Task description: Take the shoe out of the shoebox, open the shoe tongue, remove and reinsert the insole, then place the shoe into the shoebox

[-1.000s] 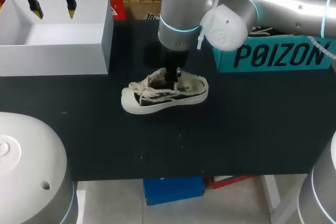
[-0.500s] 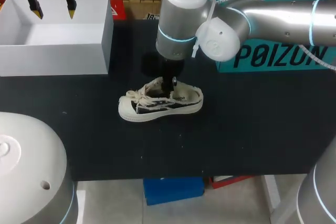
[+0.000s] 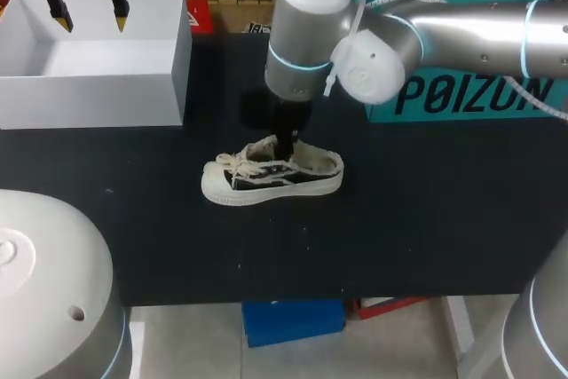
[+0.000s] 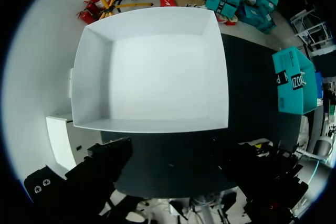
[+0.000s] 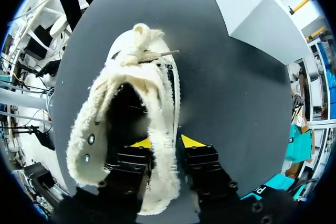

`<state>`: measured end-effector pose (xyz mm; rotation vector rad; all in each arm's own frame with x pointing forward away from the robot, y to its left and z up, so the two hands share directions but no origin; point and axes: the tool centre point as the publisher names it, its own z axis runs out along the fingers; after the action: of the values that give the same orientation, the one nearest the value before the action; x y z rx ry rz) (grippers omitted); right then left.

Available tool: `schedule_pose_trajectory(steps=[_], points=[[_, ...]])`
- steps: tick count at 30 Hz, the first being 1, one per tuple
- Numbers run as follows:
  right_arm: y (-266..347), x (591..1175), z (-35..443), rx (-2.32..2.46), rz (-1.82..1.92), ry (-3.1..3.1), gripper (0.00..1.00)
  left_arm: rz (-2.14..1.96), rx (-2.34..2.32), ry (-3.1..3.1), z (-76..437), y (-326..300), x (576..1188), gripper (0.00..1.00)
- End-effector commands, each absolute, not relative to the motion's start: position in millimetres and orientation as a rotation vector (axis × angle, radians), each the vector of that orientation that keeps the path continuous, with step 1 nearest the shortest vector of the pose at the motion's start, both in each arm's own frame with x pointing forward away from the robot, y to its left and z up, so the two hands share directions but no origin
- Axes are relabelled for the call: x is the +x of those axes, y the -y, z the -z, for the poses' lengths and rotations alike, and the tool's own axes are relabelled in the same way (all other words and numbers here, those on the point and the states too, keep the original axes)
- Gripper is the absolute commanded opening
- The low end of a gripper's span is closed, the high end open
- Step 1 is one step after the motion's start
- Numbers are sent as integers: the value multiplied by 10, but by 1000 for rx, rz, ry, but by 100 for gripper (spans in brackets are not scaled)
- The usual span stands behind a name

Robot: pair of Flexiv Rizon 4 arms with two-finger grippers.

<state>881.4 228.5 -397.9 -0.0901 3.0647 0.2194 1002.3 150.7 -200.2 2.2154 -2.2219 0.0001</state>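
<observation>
ok so here's what the next move hangs on: the right gripper (image 5: 165, 142) points straight down onto the shoe (image 3: 271, 175), a cream low-top canvas sneaker with black side panels and frayed fuzzy edges, and it sits at the opening, over toward the heel half; one yellow tip is inside the opening and the other outside, with the fuzzy side wall pinched between them, so I'd call it clamped narrow on that wall, not on the tongue or the insole; the shoe's long axis runs across the matte black table (image 3: 426, 219), toe and knotted laces pointing to my left, heel to my right, sole flat down; from the wrist camera the toe lies dead ahead of the fingers, so the tongue is ahead of the gripper along that same axis; the right arm is clearly the nearer one, since the left gripper (image 3: 89, 8) hangs well apart over the open white cardboard shoebox (image 3: 177, 59) at the far left corner, tips spread wide and holding nothing; the shoe is out of that box, near the table's middle, well apart from it and from the teal cardboard box (image 3: 461, 95) at the far right; the inside of the shoe is just dark, can't tell if the insole is in there; my guess is we're at the tongue/insole stage, and the next bit needs a regrip further toward the toe, or the left arm coming over to pin the shoe
</observation>
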Motion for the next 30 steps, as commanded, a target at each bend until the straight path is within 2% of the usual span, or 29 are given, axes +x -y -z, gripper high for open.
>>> schedule_pose_trajectory(steps=[1,13,26,30], points=[[-2223,8805,3881,-96,-214,-3065,100,3,2218,2221,1998,-1501,10018,100],[-1893,8814,3385,-109,-342,-3051,100,3,2218,2221,1998,-1501,10018,100],[-1496,8754,2959,-266,-667,-2955,100,3,2218,2221,1998,-1501,10018,100],[-1438,8744,2900,-325,-627,-2934,100,3,2218,2221,1998,-1501,10018,100]])
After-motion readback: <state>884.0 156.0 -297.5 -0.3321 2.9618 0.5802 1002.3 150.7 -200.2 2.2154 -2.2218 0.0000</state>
